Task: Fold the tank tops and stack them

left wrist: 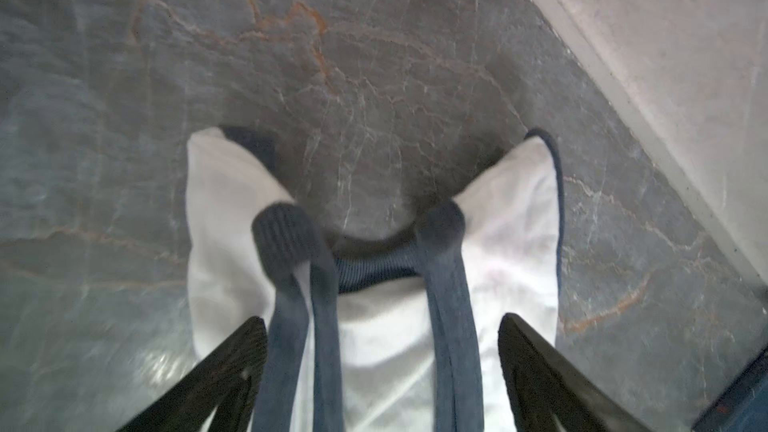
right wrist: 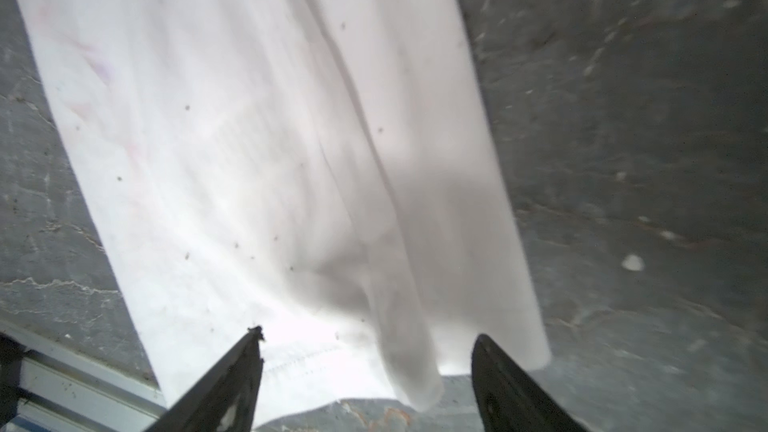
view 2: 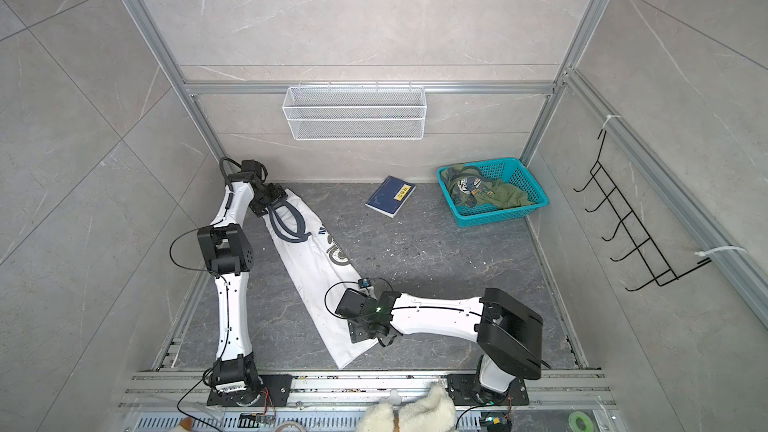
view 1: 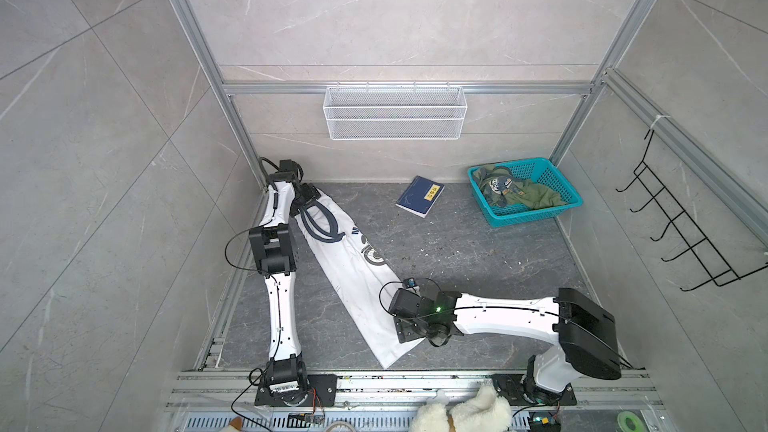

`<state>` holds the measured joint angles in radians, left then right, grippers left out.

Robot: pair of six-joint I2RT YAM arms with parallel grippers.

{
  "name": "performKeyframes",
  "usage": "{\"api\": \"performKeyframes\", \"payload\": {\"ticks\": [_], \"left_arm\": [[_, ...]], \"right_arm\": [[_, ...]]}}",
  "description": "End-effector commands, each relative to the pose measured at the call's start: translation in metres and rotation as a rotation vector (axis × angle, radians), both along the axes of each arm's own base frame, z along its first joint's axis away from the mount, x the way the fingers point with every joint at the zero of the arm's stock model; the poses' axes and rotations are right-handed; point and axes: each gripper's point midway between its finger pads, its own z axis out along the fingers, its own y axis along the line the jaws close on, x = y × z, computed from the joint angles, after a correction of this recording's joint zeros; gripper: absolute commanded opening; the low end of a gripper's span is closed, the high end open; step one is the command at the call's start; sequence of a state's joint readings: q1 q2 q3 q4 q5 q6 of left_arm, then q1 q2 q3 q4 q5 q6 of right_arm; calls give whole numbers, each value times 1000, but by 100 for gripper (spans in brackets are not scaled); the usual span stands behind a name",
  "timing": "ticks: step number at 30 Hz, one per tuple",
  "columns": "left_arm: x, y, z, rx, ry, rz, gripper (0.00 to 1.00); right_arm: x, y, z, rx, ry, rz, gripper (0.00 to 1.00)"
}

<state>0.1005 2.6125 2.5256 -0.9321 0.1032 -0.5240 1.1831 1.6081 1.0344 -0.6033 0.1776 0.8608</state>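
The white tank top (view 1: 353,268) (view 2: 316,268) lies on the dark table as a long diagonal strip, folded lengthwise, navy straps at the far left end. My left gripper (view 1: 309,197) (left wrist: 381,320) hovers over those straps (left wrist: 291,284), jaws wide apart, touching nothing. My right gripper (view 1: 409,330) (right wrist: 366,333) is at the hem end near the front, open, with a loose white fold (right wrist: 407,347) between its fingers but not pinched. The olive green tank top (view 1: 523,195) (view 2: 494,195) sits crumpled in the teal basket (view 1: 536,218).
A navy book (view 1: 419,196) lies at the back middle of the table. A white wire basket (view 1: 395,112) hangs on the back wall and a black hook rack (view 1: 681,218) on the right wall. A fluffy white plush (view 1: 469,413) rests on the front rail.
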Motion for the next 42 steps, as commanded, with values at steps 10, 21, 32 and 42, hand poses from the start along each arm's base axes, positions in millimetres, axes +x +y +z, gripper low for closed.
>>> {"api": "performKeyframes", "payload": {"ticks": [10,21,32,42], "left_arm": [[-199,-78,133,-38,-107,2,91],[-413,-173,65,-161,68,-160,84],[-518,-231,6,-26,82,-187,79],[-526,-248,-27,-122,63,-144,65]], "right_arm": [[42,-65,10,-3,28,-10,80],[15,-63,-10,111,184,89,80],[5,-64,-26,187,312,64,77],[0,-62,-35,199,350,53,66]]}}
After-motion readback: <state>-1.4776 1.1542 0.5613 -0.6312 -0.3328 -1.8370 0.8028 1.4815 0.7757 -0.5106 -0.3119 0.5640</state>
